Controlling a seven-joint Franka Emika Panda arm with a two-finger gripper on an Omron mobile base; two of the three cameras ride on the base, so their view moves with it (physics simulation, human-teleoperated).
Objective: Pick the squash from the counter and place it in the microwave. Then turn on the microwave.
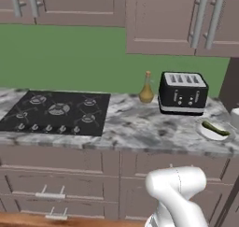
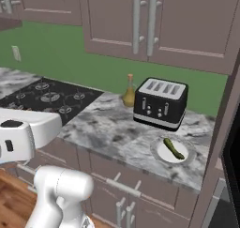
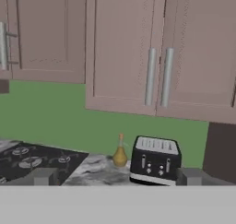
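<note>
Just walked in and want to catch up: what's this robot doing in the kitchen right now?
Nothing is being handled yet. The squash lies on a small white plate on the counter, in front of the black toaster, with an amber bottle beside the toaster. The gripper is open and empty, well back from the counter and aimed toward the toaster and the wall cabinets. The squash has not been picked up.

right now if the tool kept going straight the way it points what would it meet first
Probably the black toaster on the counter, or the cupboard doors above it; depth is unclear. The open tool is aimed that way, not at the squash.
</note>
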